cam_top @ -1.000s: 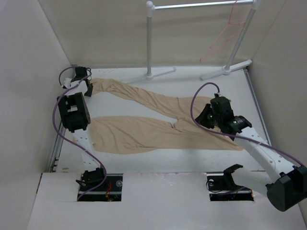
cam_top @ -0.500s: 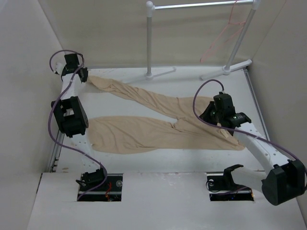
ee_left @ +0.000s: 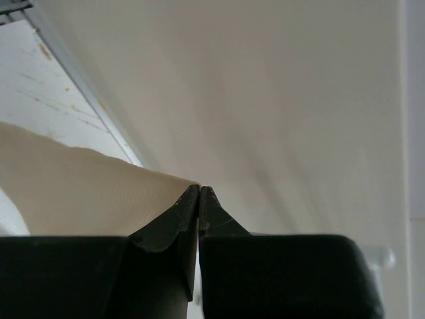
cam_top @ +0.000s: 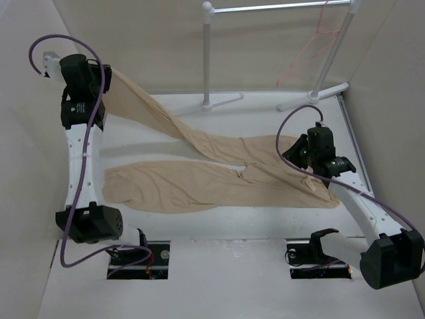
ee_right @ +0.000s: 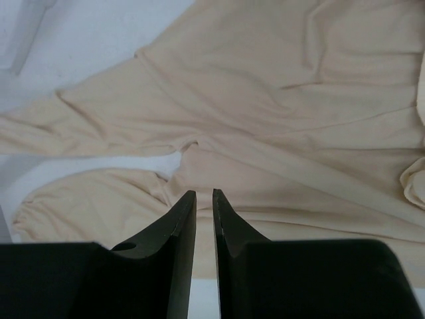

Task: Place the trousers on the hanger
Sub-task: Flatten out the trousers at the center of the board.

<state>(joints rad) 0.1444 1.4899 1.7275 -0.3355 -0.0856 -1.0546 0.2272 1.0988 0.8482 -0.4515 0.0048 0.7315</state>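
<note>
item: beige trousers, one leg end gripped, hanger on rack

- soft tan-beige cloth trousers w/ two long legs [cam_top: 199,186]: spread on the white table top [cam_top: 265,106], waist twd the right arm, legs running twd the left arm. near leg lies flat. far leg slopes up off the table to the left fingertips, its end in the air.
- left gripper [cam_top: 106,74]: high up by the left wall. fingers [ee_left: 169,222] pressed together, pinching the edge of the far leg end. in the left wrist view the cloth [ee_left: 66,193] fans out from the tips [ee_left: 199,189] to one side; plain pale wall beyond the tips.
- right gripper [cam_top: 293,154]: over the waist/crotch area. fingers [ee_right: 176,226] stand a narrow slit apart, nothing seen between them. in the right wrist view the wrinkled cloth [ee_right: 279,100] fills the area ahead of the tips [ee_right: 204,193] and to both sides. cannot tell if the tips touch the cloth.
- thin pinkish-red wire clothes hanger, triangular [cam_top: 312,46]: hangs on the top bar of the white tube garment rack [cam_top: 207,53], at the bar's right end, well beyond both sets of fingers, apart from the trousers.
</note>
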